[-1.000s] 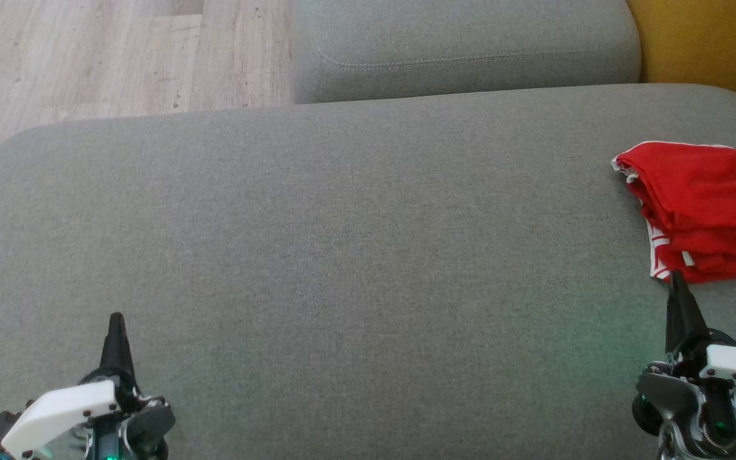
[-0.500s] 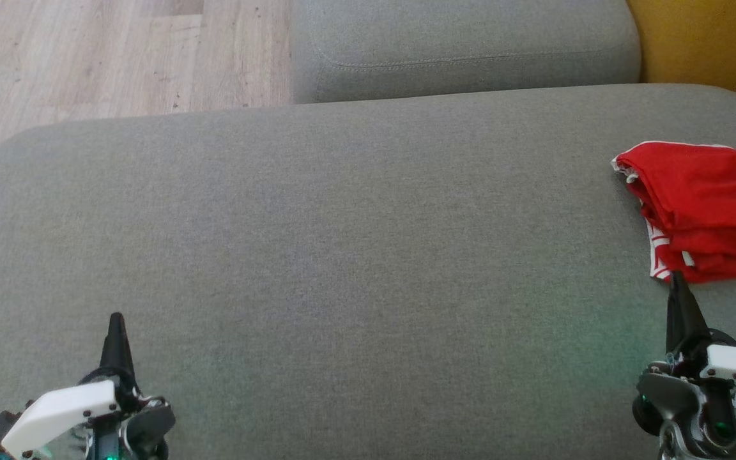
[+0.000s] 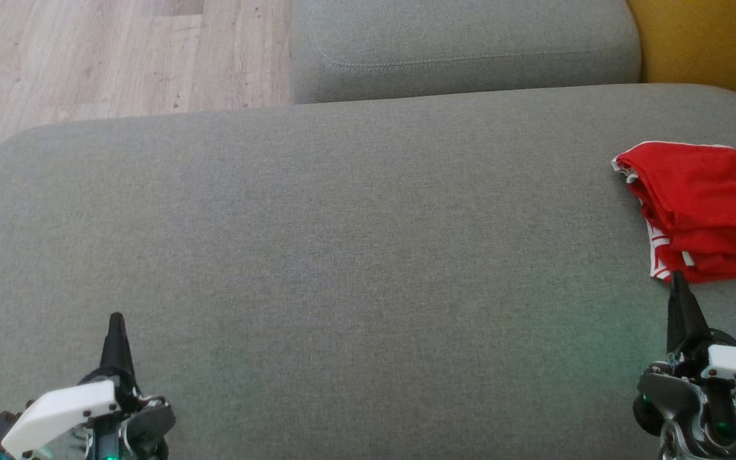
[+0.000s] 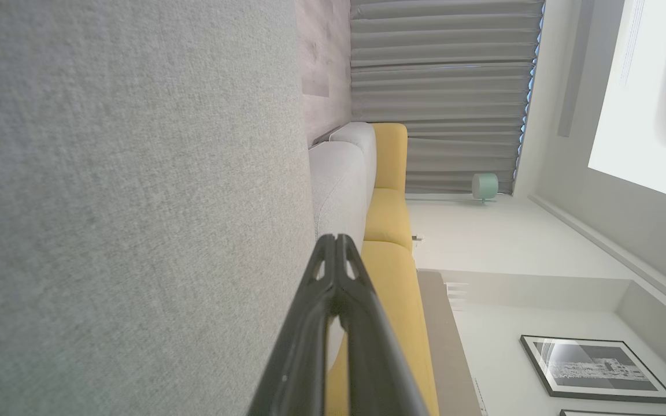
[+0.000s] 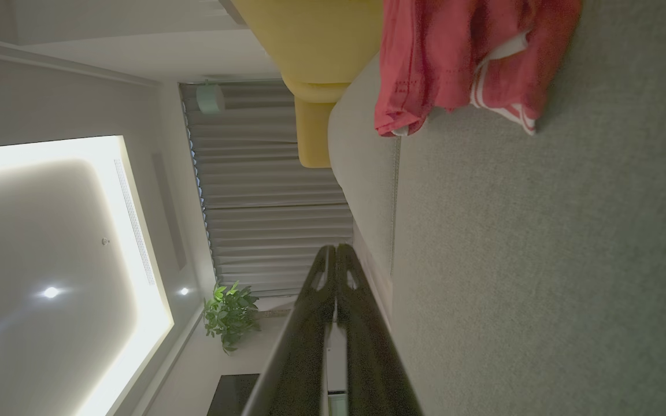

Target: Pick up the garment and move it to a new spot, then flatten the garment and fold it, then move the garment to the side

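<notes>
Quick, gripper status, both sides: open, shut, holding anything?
Left gripper: shut, holding nothing.
Right gripper: shut, holding nothing; the red garment lies apart from it.

Left tool (image 3: pixel 116 318) and right tool (image 3: pixel 674 278) have 2 slim black tapered fingers (image 4: pixel 304 346); behind each, screwed white covers (image 3: pixel 61 409) and green lights (image 3: pixel 720 426).

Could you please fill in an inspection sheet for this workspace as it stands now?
Surface: grey sofa cushion, broad and flat.
Job's things: red garment with white trim, loosely folded at the cushion's right edge, partly cut off by the head view.
Clutter: nothing seen.
Grippers: left hand shut, empty, over the cushion's near left; right hand shut, empty, pointing at the garment, apart from it in the right wrist view.
Cables: nothing seen.
Surroundings: wooden floor, yellow cushion, curtains, potted plant.
</notes>
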Robot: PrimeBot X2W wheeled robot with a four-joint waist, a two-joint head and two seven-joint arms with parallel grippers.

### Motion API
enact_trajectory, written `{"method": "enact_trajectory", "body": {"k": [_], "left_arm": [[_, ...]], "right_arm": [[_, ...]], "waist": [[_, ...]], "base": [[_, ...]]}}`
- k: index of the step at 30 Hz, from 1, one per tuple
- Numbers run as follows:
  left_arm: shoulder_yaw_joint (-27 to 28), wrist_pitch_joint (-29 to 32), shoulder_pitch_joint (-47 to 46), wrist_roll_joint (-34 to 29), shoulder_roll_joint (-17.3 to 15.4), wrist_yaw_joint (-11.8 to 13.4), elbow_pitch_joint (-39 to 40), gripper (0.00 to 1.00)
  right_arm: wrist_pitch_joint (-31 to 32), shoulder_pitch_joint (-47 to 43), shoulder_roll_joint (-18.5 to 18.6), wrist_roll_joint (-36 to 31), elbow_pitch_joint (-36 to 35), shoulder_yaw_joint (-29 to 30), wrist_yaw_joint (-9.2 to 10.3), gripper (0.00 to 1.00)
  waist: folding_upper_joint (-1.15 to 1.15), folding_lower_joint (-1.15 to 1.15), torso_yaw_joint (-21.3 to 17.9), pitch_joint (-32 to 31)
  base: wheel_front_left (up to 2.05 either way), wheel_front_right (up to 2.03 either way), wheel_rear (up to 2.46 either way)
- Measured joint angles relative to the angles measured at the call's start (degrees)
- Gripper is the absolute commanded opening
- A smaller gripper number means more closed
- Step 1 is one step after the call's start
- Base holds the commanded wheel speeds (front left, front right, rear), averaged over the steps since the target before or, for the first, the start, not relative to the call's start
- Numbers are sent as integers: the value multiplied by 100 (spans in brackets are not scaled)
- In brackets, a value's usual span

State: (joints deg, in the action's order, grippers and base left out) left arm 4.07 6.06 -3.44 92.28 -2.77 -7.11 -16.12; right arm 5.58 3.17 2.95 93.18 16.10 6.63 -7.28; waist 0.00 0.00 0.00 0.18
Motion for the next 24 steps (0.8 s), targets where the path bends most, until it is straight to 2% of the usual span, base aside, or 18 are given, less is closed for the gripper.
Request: {"method": "enact_trajectory", "body": {"k": [24], "left_arm": [[7, 0, 0, 1, 2, 0, 0, 0]], "right_arm": [[8, 1, -7, -16, 0, 33, 0, 0]], "waist": [[0, 0, 0, 0]], "base": [[0, 0, 0]]}}
